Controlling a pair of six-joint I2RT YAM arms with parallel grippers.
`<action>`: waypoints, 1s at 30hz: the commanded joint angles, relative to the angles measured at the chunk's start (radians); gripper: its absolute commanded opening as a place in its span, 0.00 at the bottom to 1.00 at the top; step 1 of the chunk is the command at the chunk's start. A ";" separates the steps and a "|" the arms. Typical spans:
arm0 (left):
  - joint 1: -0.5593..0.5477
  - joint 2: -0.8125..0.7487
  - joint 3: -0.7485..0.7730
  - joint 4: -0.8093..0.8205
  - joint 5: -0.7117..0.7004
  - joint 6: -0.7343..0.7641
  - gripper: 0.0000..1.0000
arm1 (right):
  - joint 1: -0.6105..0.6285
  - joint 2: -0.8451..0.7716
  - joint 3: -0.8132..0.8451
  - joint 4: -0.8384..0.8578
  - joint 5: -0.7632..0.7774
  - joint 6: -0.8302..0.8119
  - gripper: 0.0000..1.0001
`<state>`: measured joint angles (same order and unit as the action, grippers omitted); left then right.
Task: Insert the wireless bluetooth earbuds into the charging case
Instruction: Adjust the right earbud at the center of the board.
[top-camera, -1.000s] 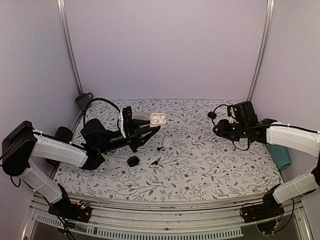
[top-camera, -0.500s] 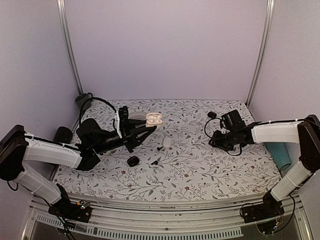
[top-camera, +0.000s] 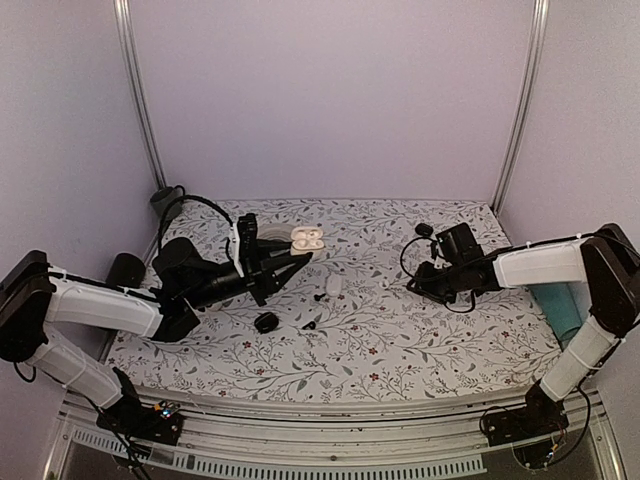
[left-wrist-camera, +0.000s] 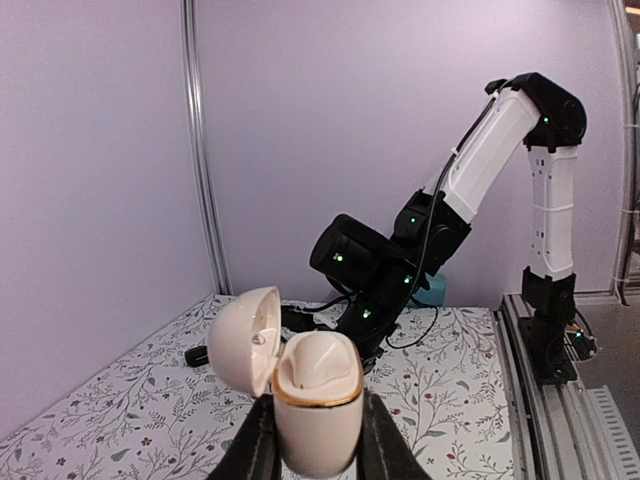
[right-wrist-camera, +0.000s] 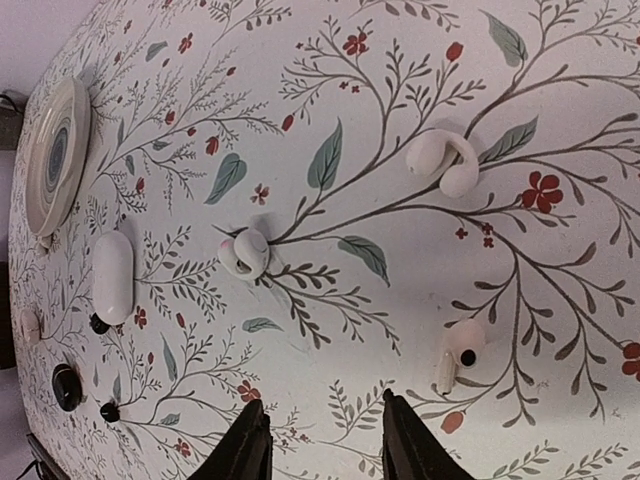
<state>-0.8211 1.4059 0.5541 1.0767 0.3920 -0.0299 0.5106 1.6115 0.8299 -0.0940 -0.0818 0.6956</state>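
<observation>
- Cream plastic with a gold rim: is that the charging case (left-wrist-camera: 318, 400), and what has hold of it?
- Yes. It sits in the left gripper (left-wrist-camera: 318, 452), which is clamped tight on its lower body. The left wrist view shows the case upright between the fingers, with the lid swung open to one side. From above, the case (top-camera: 307, 238) is only a pale spot at that gripper's tip.
- And the earbuds?
- Only the right wrist view makes them out. The first earbud (right-wrist-camera: 244, 253) lies on the flowered table (right-wrist-camera: 330, 60), ahead of the right gripper (right-wrist-camera: 322, 445) and off to one finger's side. The second earbud (right-wrist-camera: 458, 352), with a stem and a dark spot, lies just ahead of the opposite fingertip. Both are well apart from the case, and I cannot pick them out from above.
- How do the right gripper's jaws stand?
- Partly apart, with nothing between them.
- Anything else near it?
- A curled white piece (right-wrist-camera: 445, 163) lies further ahead. A white oblong pod (right-wrist-camera: 113, 277) and small black bits (right-wrist-camera: 66, 386) lie off to the side
</observation>
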 joint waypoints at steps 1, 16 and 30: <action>0.012 -0.013 -0.001 -0.002 -0.002 0.008 0.00 | 0.007 0.047 -0.005 0.056 -0.020 0.020 0.39; 0.013 -0.021 -0.003 -0.011 -0.011 0.008 0.00 | 0.007 0.112 -0.024 0.094 -0.027 0.014 0.39; 0.015 -0.006 0.000 0.007 -0.005 -0.002 0.00 | -0.046 0.012 -0.096 0.021 0.055 -0.003 0.41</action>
<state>-0.8196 1.4059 0.5541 1.0679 0.3843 -0.0303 0.4953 1.6611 0.7559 -0.0441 -0.0696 0.7059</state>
